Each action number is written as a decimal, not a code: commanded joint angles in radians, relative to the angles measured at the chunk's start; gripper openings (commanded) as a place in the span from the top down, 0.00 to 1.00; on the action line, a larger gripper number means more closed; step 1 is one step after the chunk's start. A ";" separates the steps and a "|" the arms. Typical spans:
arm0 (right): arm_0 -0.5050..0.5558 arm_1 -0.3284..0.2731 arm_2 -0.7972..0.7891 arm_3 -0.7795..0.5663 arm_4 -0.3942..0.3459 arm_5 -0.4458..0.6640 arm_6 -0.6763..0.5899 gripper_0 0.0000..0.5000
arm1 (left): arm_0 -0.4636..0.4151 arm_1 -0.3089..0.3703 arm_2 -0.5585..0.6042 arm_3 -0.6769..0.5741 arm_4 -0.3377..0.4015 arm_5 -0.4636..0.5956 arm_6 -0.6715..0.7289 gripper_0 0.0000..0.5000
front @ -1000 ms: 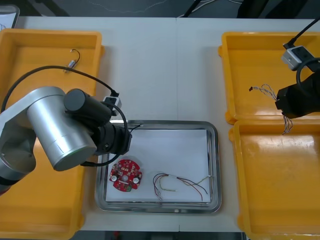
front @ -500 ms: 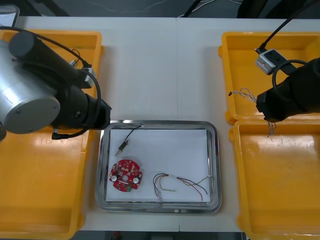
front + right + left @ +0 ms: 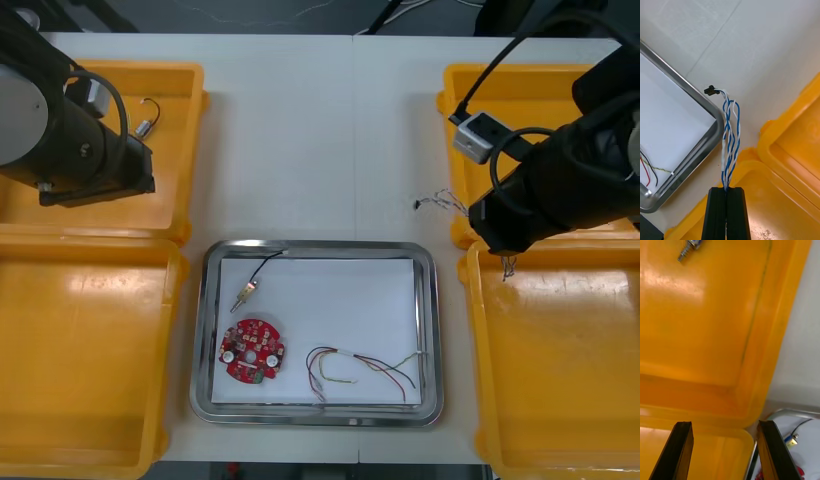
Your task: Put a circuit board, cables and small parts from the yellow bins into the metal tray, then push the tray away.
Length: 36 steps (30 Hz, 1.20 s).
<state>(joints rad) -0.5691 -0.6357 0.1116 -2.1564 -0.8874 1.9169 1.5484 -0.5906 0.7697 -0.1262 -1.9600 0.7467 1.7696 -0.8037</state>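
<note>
Starting at the table's left edge: the left gripper (image 3: pixel 724 424) hangs over the far-left yellow bin (image 3: pixel 180 175), close to that bin's near rim. Its jaws are spread wide, gripping nothing. That bin has a hooked black cable (image 3: pixel 148 113) with a metal end lying near its far rim, well apart from the gripper. The near-left yellow bin (image 3: pixel 90 360) sits right next to it toward the table's near edge, rims touching.

Middle of the table, toward the near edge, is the metal tray (image 3: pixel 315 246), white inside. In it:
- a second black cable (image 3: pixel 252 280) with a metal tip, in the far-left part
- a round red circuit board (image 3: pixel 252 351) in the near-left corner, just beside that tip
- a red and yellow cable (image 3: pixel 360 368) bundle along the near side, running toward the near-right corner

Over on the right, the right gripper (image 3: pixel 728 189) is pinched tight on the blue and white twisted cable (image 3: pixel 730 138). It holds the cable over the bare strip of table between the tray's far-right corner and the far-right yellow bin (image 3: pixel 540 90). The cable's little black connector (image 3: pixel 709 90) points toward the tray. In the front view a short loose end dangles over the rim of the near-right yellow bin (image 3: pixel 560 380).
</note>
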 commanded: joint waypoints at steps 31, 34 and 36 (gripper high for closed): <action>-0.173 0.050 0.583 0.105 0.122 -0.312 0.291 1.00 | -0.264 -0.036 0.082 0.606 -0.056 -0.453 -0.736 0.00; -0.173 0.050 0.602 0.142 0.122 -0.349 0.352 1.00 | -0.268 -0.056 0.080 0.606 -0.066 -0.467 -0.749 0.00; -0.173 0.050 0.611 0.162 0.125 -0.372 0.383 1.00 | -0.272 -0.070 0.080 0.606 -0.070 -0.470 -0.758 0.00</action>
<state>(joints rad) -0.7067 -0.6044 0.6940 -2.0085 -0.7657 1.5718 1.8615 -0.8058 0.7306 -0.0740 -1.3460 0.6925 1.3169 -1.5350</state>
